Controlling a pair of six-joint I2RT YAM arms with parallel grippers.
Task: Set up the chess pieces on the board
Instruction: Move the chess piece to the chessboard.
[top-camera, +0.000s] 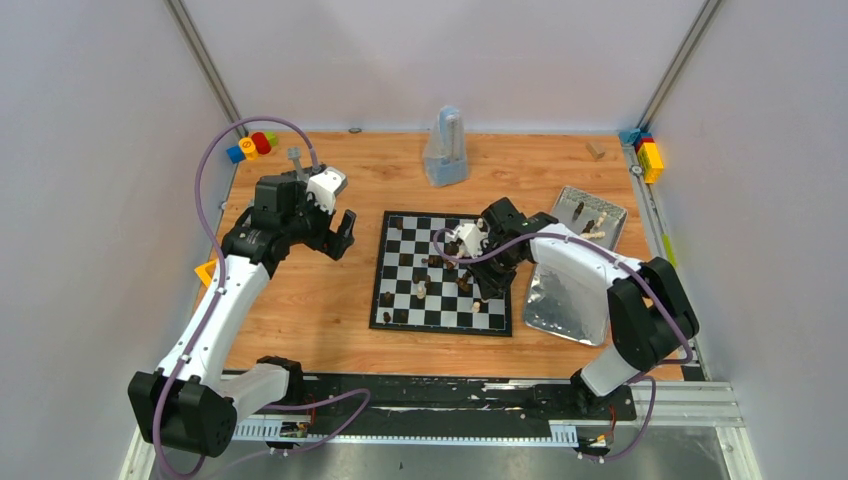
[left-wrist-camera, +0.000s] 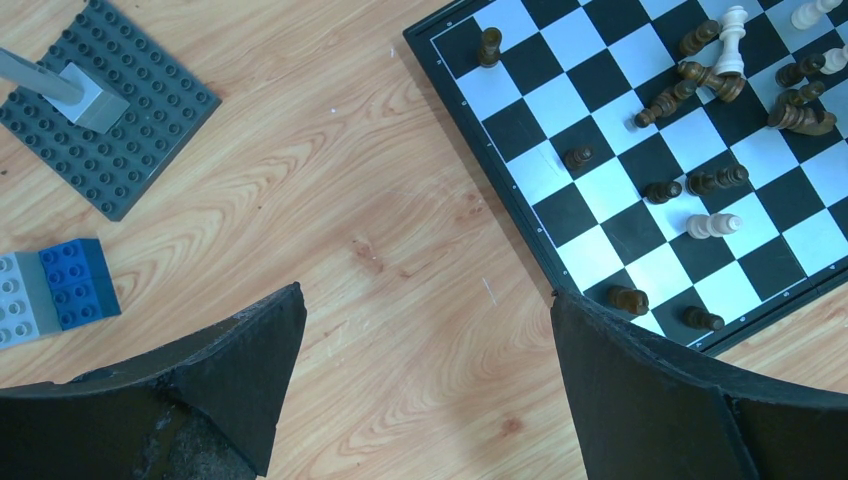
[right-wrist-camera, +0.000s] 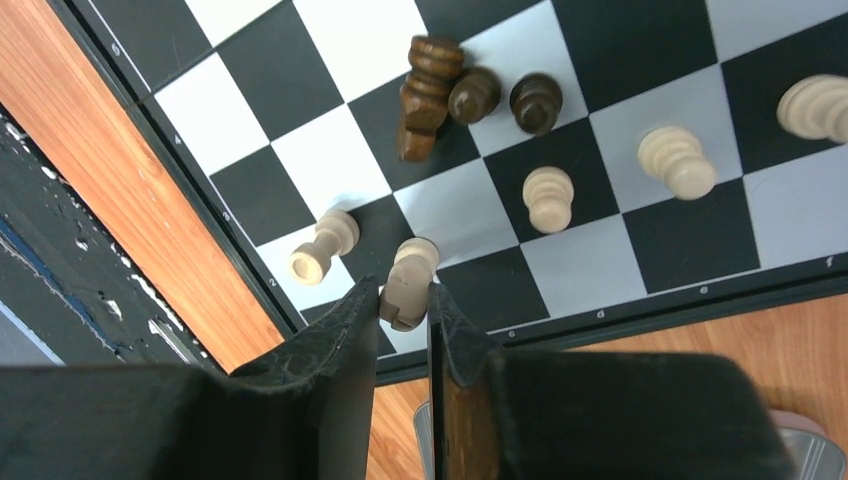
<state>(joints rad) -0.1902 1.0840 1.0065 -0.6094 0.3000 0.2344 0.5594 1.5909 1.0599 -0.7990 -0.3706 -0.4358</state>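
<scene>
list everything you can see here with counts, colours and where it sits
board: one, black-white checks, centre
chess pieces: many, dark brown and cream, scattered on board, several toppled
pale piece: one, cream, at board's edge
metal trays: two, silver, right of board; far one holds pieces
baseplate: one, dark grey, left of board
toy blocks: several, multicoloured, far corners
clear container: one, bluish, behind board
left gripper: one, black, open, left of board
right gripper: one, black, closed on the pale piece

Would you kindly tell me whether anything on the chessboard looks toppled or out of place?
Yes: on the black-and-white checked chessboard, several dark brown turned chess pieces lie toppled in a loose cluster, and one cream chess piece lies on its side.
</scene>
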